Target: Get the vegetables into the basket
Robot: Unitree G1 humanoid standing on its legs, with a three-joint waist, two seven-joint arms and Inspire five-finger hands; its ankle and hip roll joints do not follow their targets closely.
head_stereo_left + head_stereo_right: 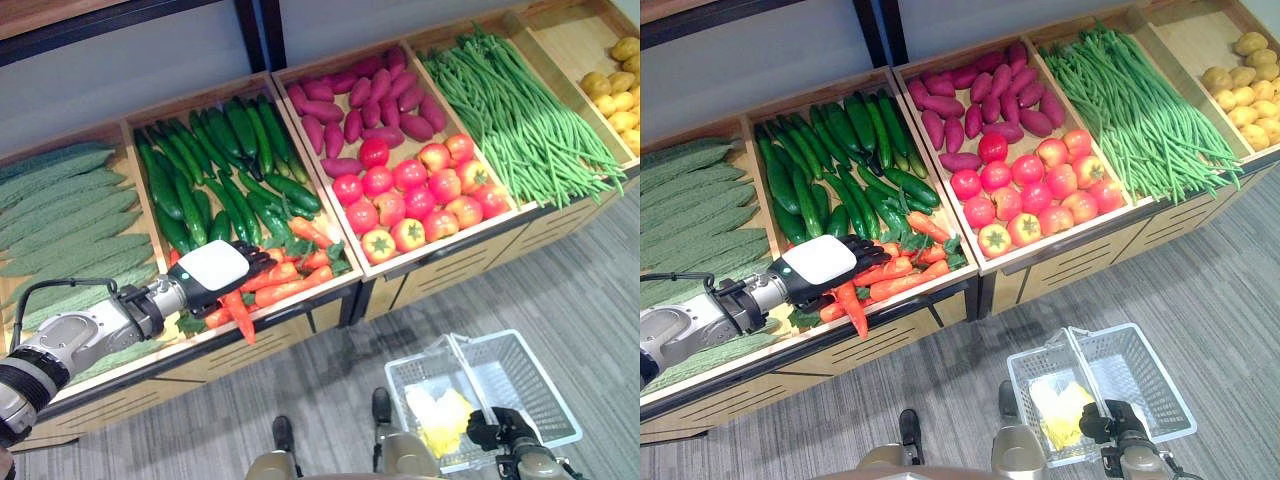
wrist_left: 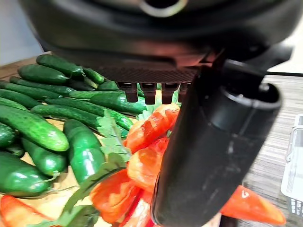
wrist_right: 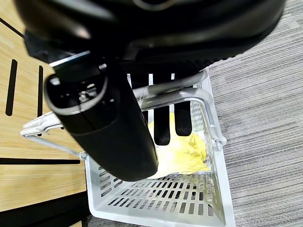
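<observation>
Left hand [image 1: 215, 272]: fingers open on carrots [image 1: 285, 280] in crate [image 1: 150, 120] | Right hand [image 1: 497, 430]: clamped on basket [image 1: 545, 400] handle | Basket: yellow item [image 1: 440, 415] inside

A silver-grey metal left arm [image 1: 75, 340] ends in a dark left hand [image 1: 222, 272] with a white back cover; the dark right hand [image 1: 505, 430] matches it.

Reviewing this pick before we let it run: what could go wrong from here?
1. The left robot hand sits on piled carrots at the crate's front edge; one carrot already overhangs and may fall.
2. The basket hangs from the right robot hand off to the right, so the carry is long.
</observation>
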